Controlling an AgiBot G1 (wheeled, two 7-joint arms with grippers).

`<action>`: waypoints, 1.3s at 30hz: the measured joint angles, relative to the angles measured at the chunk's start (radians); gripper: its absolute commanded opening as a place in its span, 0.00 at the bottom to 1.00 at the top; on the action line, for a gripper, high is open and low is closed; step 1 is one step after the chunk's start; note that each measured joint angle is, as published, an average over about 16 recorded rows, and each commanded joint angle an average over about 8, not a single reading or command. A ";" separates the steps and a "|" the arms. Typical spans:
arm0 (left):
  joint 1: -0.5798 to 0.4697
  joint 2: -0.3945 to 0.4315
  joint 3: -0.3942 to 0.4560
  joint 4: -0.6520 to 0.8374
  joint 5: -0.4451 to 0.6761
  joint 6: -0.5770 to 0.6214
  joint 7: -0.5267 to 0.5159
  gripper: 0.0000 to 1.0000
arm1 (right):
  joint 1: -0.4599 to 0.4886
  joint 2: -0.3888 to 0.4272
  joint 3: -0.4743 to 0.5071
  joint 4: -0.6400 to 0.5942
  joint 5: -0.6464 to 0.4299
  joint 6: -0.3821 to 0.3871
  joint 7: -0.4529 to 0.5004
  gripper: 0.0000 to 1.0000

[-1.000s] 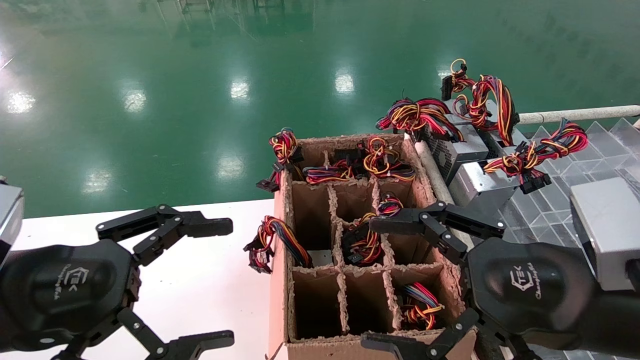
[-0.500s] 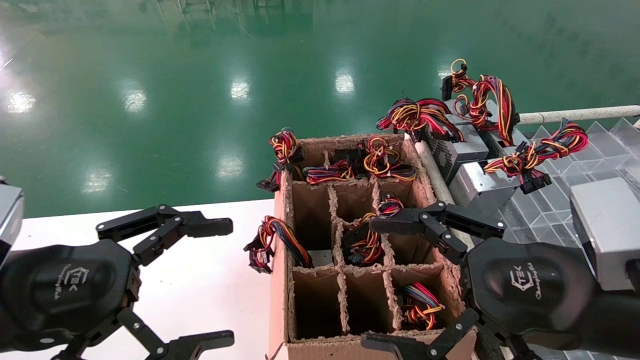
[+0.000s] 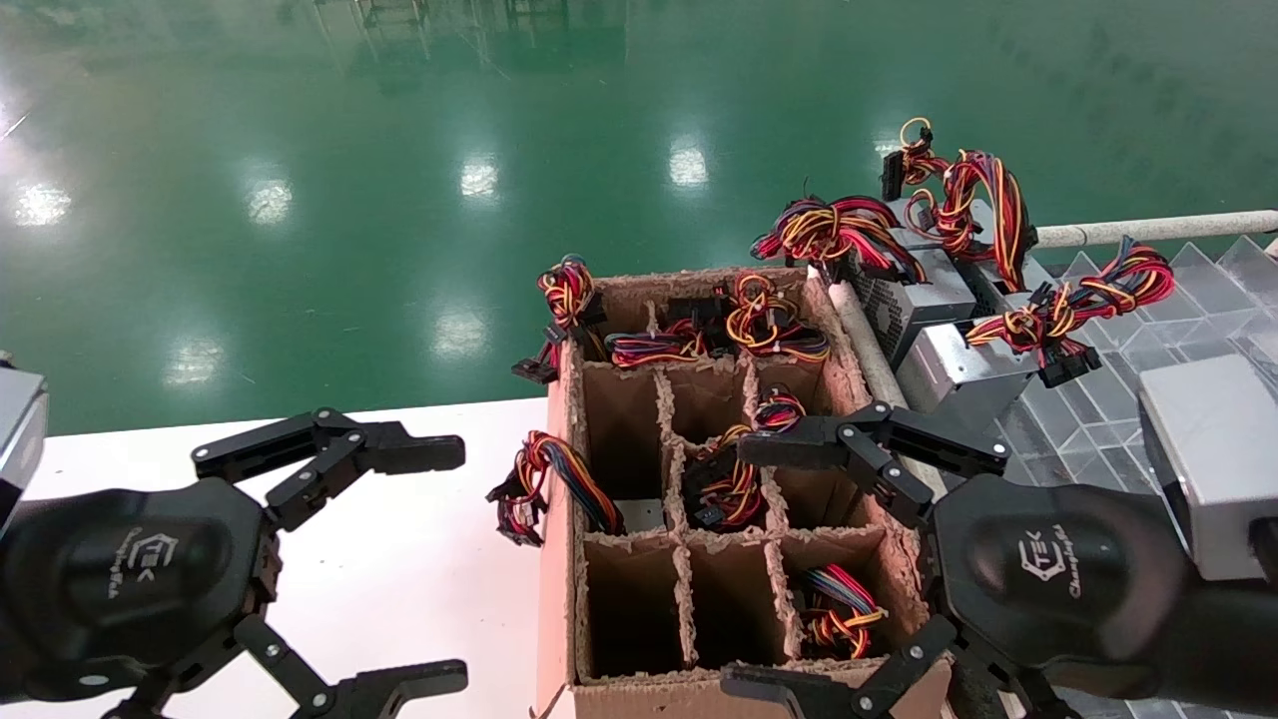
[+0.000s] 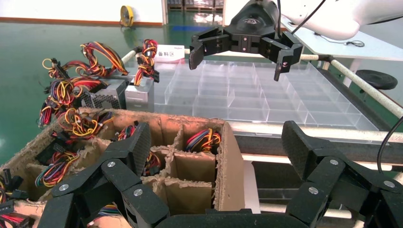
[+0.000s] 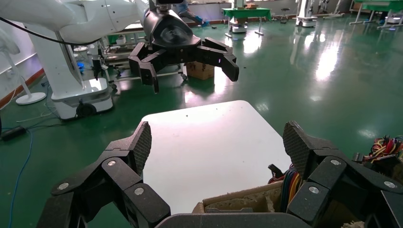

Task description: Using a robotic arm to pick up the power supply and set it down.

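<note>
Several grey power supplies with red, yellow and black wire bundles stand in the cells of a divided cardboard box (image 3: 554, 559). One in a middle cell (image 3: 729, 484) lies under my right gripper's far finger. Three more power supplies (image 3: 954, 371) lie on the clear tray to the right. My right gripper (image 3: 751, 567) hangs open over the box's near right cells and holds nothing. My left gripper (image 3: 444, 566) is open and empty above the white table (image 3: 419, 539), left of the box. In the left wrist view my left gripper (image 4: 216, 152) faces the box wall (image 4: 230, 166).
A clear plastic compartment tray (image 3: 1128, 409) with a padded rail (image 3: 1148, 230) lies right of the box. A wire bundle (image 3: 534, 484) hangs over the box's left wall. Green floor lies beyond the table edge. The right wrist view shows bare white table (image 5: 204, 156).
</note>
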 measured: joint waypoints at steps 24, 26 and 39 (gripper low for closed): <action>0.000 0.000 0.000 0.001 0.000 0.000 0.000 0.00 | -0.020 -0.098 -0.045 -0.002 -0.201 0.322 0.005 1.00; 0.000 0.000 0.000 0.001 0.000 0.000 0.000 0.00 | 0.007 -0.148 -0.062 -0.041 -0.240 0.368 -0.004 1.00; 0.000 0.000 0.001 0.001 0.000 0.000 0.000 0.00 | 0.317 -0.547 -0.160 -0.647 -0.399 0.530 -0.138 0.08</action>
